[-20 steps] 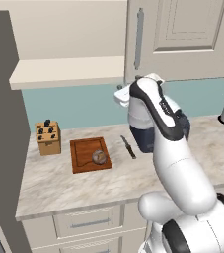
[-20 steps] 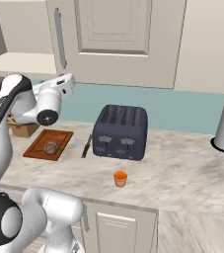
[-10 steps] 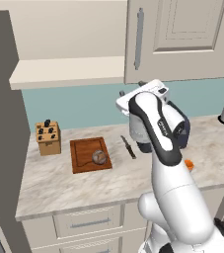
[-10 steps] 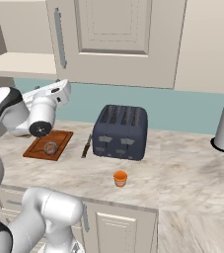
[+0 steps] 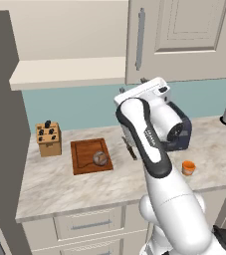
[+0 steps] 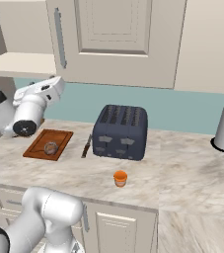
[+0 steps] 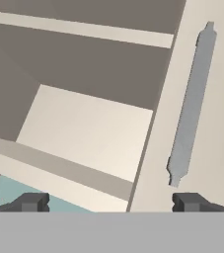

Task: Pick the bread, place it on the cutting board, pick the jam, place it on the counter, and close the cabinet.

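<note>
Low in the right base view, the jam (image 6: pixel 120 178) stands near the front edge of the beige marbled counter (image 6: pixel 182 168). At middle left the bread (image 6: pixel 50 147) sits on the cutting board (image 6: pixel 39 144). Higher, the gripper (image 7: pixel 111 202), fingers wide apart and empty, faces the cream cabinet (image 6: pixel 118 39).

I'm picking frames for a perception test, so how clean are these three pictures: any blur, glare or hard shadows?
Left base view: sharp, flat even light, only a soft shadow under the open cabinet. Right base view: crisp, no glare on the toaster. Hand view: the handle sharp, the shelf evenly shaded.
</note>
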Controlling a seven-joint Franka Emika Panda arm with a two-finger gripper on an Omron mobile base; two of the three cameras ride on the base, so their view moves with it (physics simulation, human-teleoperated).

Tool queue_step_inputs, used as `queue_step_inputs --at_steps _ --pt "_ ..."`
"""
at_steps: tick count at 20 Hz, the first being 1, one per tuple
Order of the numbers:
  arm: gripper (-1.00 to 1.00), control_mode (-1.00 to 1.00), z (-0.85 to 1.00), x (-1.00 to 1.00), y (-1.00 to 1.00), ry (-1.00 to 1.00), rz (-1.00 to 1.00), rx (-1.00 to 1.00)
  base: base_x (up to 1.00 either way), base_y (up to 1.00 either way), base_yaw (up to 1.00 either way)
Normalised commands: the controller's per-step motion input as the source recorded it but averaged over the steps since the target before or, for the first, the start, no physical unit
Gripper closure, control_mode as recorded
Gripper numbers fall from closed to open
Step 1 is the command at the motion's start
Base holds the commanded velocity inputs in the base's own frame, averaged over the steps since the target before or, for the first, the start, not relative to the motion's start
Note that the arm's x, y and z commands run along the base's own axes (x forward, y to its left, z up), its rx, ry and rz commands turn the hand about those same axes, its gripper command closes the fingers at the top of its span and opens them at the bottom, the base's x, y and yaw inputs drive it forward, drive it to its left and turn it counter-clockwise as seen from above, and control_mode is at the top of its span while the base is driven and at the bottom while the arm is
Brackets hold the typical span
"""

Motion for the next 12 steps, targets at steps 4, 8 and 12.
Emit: queue_step_inputs --at_steps 4,8,12 --pt "-1.00 -1.00 0.29 -0.30 0.11 0.00 -0.11 0.00 0.00 0.00 0.00" --pt "-1.00 -1.00 0.30 -0.37 0.06 0.00 -0.10 0.00 0.00 0.00 0.00" --pt "-1.00 -1.00 0.33 -0.44 0.00 0.00 -0.09 0.00 0.00 0.00 0.00"
